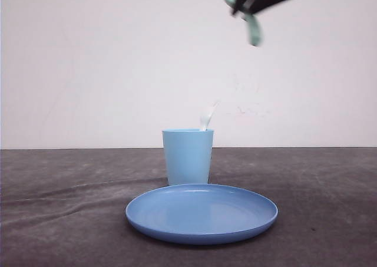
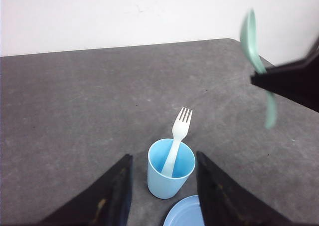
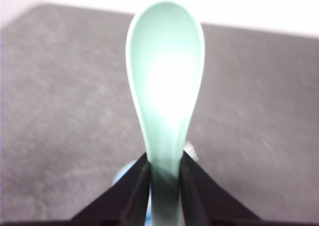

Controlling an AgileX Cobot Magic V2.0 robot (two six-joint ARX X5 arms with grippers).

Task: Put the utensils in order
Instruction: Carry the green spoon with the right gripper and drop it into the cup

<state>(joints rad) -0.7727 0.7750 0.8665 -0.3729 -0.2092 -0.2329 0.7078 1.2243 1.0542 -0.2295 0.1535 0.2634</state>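
Observation:
The white fork [image 2: 178, 140] stands tines up inside the light blue cup [image 2: 170, 169], its tip showing above the cup's rim [image 1: 207, 117] in the front view. My right gripper [image 3: 164, 161] is shut on the mint-green spoon [image 3: 165, 91] and holds it high in the air, above and to the right of the cup [image 1: 188, 156]. The spoon's handle [image 1: 254, 30] hangs below the right gripper [image 1: 247, 7] in the front view. From the left wrist camera the spoon [image 2: 253, 46] shows beside that dark gripper. My left gripper [image 2: 162, 166] stands open, raised, with the cup seen between its fingers.
A round blue plate [image 1: 201, 213] lies on the dark grey table [image 1: 59, 208] just in front of the cup. A white wall rises behind the table's far edge.

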